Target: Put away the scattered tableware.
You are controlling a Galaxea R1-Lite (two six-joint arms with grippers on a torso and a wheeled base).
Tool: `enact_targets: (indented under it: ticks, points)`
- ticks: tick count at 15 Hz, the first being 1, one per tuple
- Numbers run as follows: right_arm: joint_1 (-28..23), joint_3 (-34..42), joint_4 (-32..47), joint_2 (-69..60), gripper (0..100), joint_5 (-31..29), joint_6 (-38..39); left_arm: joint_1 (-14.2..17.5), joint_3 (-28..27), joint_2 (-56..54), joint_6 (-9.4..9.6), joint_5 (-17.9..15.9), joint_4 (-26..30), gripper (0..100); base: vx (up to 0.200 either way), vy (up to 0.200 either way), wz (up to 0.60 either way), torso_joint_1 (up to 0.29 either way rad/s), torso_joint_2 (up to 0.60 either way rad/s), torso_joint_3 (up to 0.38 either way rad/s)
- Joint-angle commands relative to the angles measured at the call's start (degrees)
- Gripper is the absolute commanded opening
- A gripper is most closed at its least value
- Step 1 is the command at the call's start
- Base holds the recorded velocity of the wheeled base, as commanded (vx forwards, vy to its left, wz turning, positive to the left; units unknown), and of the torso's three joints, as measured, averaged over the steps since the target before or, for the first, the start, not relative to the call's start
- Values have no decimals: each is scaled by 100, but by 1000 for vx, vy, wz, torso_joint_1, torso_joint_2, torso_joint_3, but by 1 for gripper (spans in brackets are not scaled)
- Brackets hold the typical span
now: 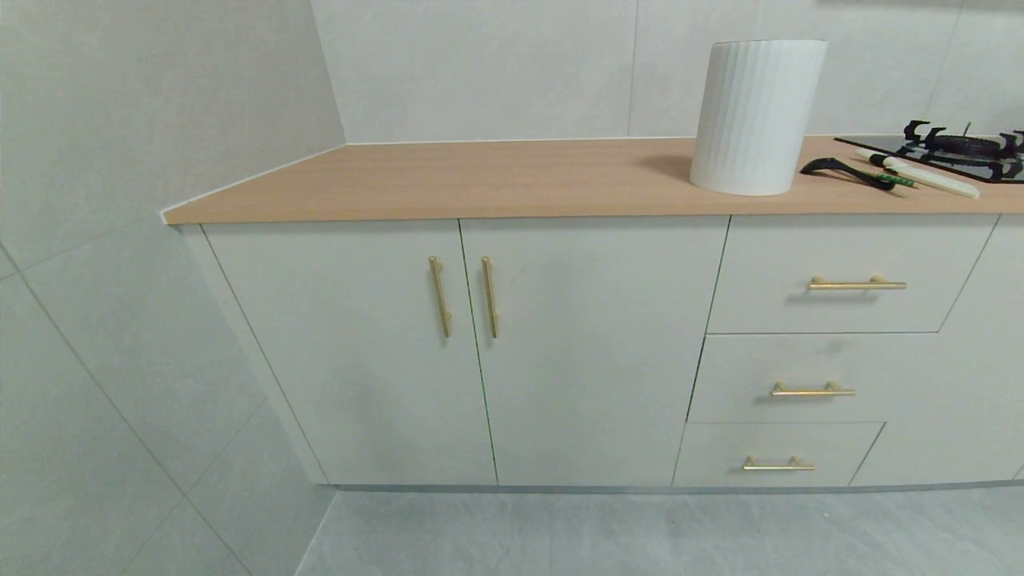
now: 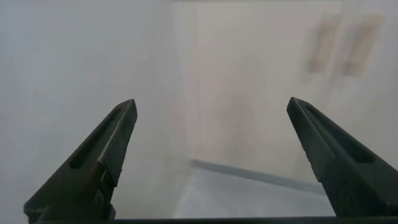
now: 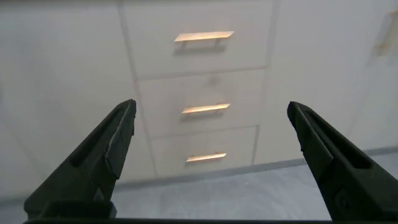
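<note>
Wood countertop w/ white ribbed holder, black utensil just beside; L tool & R tool both wide.

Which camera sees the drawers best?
The right wrist view: the three drawers sit straight ahead. The head view shows them too, angled, off to the right under the countertop. The left wrist view seems to face the cabinet doors.

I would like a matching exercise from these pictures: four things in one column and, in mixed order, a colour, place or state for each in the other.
1 holder
2 spoon
3 top drawer handle
4 left gripper

a gold
b open
c white, ribbed
d lying on the counter

Pairs: 1-c, 2-d, 3-a, 4-b
</note>
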Motion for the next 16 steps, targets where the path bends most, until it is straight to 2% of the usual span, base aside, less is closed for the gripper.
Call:
enact_targets:
  ticks: [1, 4, 5, 6, 8, 10, 12, 16]
  points:
    - [2, 551, -54, 11, 100, 247, -72, 5, 301, 0, -4, -418, -81, 100, 0, 0, 0, 0, 0, 0]
    - [2, 551, 34, 11, 100, 529, -28, 5, 539, 0, 48, -919, -81, 100, 0, 0, 0, 0, 0, 0]
    - [2, 533, 350, 11, 100, 705, -37, 5, 547, 0, 48, -1060, -28, 100, 0, 0, 0, 0, 0, 0]
    - [2, 533, 298, 11, 100, 713, -37, 5, 547, 0, 40, -1130, 16, 100, 0, 0, 0, 0, 0, 0]
    - [2, 551, 236, 11, 100, 757, -28, 5, 539, 0, -48, -1482, 270, 100, 0, 0, 0, 0, 0, 0]
    - [2, 551, 236, 11, 100, 766, -37, -13, 539, 0, -84, -1552, 262, 100, 0, 0, 0, 0, 0, 0]
    - [2, 551, 236, 11, 100, 766, -37, -39, 530, 0, -224, -1605, 262, 100, 0, 0, 0, 0, 0, 0]
    - [2, 551, 236, 11, 100, 766, -2, -39, 530, 0, -224, -1596, 262, 100, 0, 0, 0, 0, 0, 0]
